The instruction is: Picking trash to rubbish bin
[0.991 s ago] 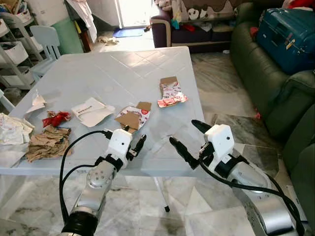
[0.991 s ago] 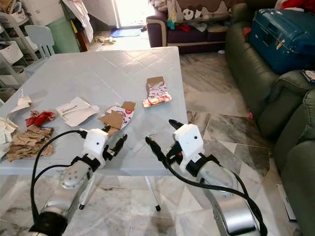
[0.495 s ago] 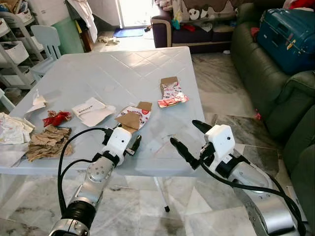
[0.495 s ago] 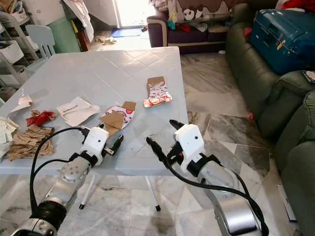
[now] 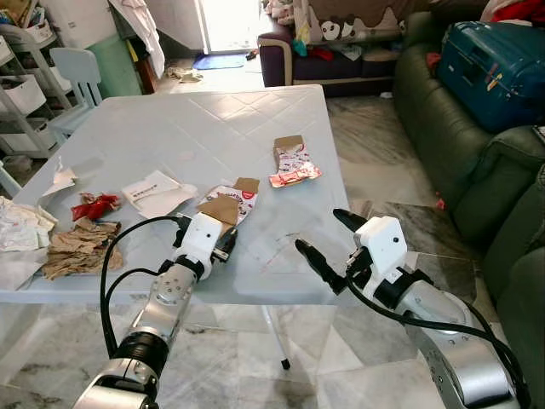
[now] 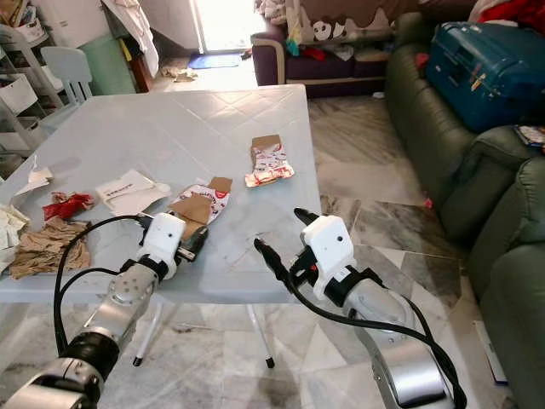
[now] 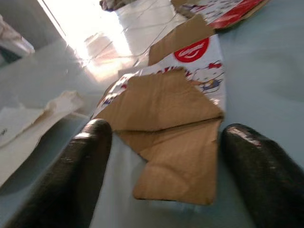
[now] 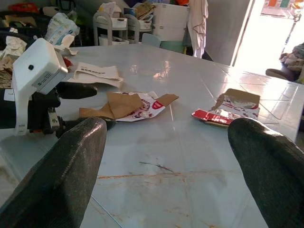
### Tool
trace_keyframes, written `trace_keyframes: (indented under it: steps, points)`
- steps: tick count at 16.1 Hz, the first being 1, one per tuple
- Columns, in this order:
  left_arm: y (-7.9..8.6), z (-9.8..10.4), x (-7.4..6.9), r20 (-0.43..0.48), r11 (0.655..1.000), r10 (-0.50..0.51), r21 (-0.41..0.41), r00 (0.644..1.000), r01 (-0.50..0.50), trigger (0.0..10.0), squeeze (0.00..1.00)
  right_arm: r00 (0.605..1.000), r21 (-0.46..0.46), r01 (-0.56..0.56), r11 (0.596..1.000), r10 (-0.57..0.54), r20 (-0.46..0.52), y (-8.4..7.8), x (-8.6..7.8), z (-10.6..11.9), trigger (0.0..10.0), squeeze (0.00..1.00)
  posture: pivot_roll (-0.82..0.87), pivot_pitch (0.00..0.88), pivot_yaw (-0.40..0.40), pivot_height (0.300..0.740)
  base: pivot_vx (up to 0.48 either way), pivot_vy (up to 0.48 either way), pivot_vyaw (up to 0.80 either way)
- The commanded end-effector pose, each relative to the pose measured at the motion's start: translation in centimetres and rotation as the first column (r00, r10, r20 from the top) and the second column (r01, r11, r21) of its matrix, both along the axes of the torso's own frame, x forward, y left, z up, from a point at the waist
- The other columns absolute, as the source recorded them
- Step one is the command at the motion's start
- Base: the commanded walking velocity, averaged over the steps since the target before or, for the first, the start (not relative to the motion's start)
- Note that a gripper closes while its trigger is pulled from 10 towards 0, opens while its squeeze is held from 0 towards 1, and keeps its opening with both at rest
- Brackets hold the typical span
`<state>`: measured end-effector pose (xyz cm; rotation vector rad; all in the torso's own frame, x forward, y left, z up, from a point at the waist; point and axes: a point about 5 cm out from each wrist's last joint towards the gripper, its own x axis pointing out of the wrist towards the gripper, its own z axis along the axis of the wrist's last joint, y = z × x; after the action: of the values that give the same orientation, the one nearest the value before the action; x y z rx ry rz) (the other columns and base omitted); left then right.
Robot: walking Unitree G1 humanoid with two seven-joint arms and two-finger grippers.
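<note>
Glossy pale-blue plastic table (image 5: 213,128); matt brown torn cardboard carton (image 7: 166,118); crumpled brown paper (image 5: 77,249)

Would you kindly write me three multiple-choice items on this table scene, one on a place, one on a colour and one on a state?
1. The left hand is at:
A. the flattened carton
B. the suitcase
C. the child's chair

2. The suitcase on the sofa is:
A. yellow
B. blue
C. white

3. The right hand is:
A. shut on paper
B. open, holding nothing
C. shut on a carton

Answers:
1 A: the left wrist view shows the flattened carton between its fingers.
2 B: its shell is blue.
3 B: its fingers are spread over the bare table edge.
</note>
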<state>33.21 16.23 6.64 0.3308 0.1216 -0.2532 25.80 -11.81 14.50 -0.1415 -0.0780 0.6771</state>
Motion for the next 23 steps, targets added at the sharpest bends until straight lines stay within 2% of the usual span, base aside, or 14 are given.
trace_keyframes:
  steps: [1, 16, 23]
  points:
    - [1.3, -1.2, -0.5, -0.070, 0.999, 0.053, 0.005, 0.996, -0.053, 0.0, 0.00, 1.000, 0.000, -0.020, 1.000, 0.020, 0.022, 0.3, 0.0, 0.7, 10.0, 0.00, -0.11, 0.014, 0.037, 0.740, 0.000, 0.000, 0.00]
    - [0.9, -1.2, -0.2, -0.069, 0.999, 0.032, -0.027, 0.997, -0.034, 0.0, 0.00, 1.000, -0.003, -0.021, 1.000, 0.021, 0.020, 0.4, 0.1, 0.6, 10.0, 0.00, -0.11, 0.015, 0.037, 0.740, 0.000, 0.000, 0.00]
    - [0.5, 0.7, 0.6, 0.044, 0.997, 0.032, -0.068, 0.999, -0.029, 0.0, 0.00, 1.000, -0.001, -0.016, 1.000, 0.016, 0.021, 0.5, 0.2, 0.5, 10.0, 0.00, -0.11, 0.013, 0.041, 0.740, 0.000, 0.000, 0.00]
